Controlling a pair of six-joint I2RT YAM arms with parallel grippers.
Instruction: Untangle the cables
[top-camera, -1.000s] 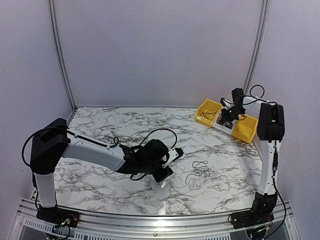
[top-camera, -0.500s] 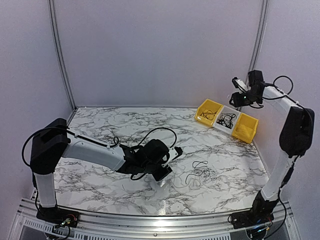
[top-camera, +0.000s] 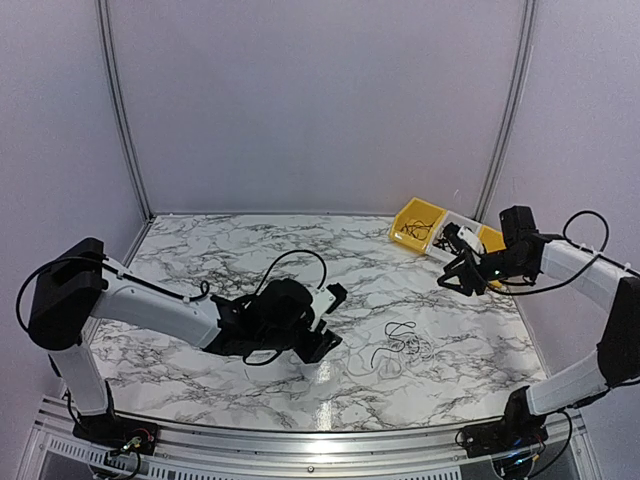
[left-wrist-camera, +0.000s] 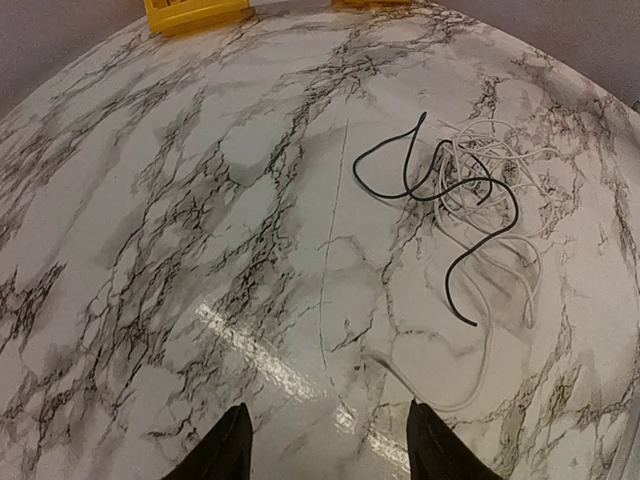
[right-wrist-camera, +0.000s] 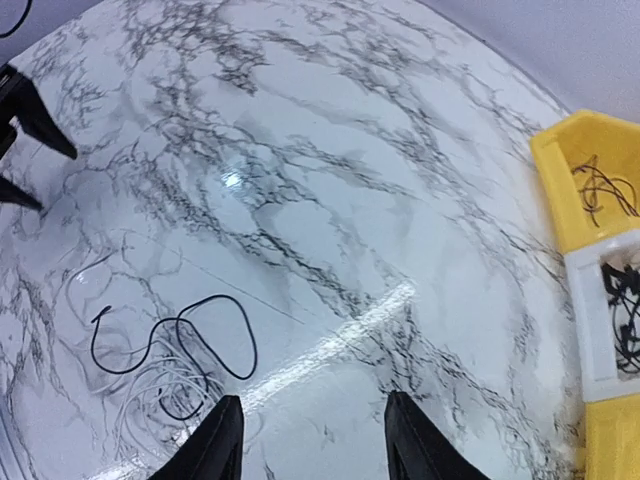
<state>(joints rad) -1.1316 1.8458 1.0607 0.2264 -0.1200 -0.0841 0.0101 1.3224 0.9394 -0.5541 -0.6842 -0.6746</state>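
You've got one loose tangle of cables (top-camera: 400, 345) on the table (top-camera: 200, 260), just ahead of the low, outstretched left gripper (top-camera: 330, 320) and below the raised, down-tilted right gripper (top-camera: 456, 266), both jaws spread, empty.

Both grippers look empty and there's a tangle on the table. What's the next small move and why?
Probably lower the right gripper to the tangle and pinch the black cable. It's open, raised and pointed at the tangle, where that strand lies across the white cables; the left gripper, also open, is lower down.
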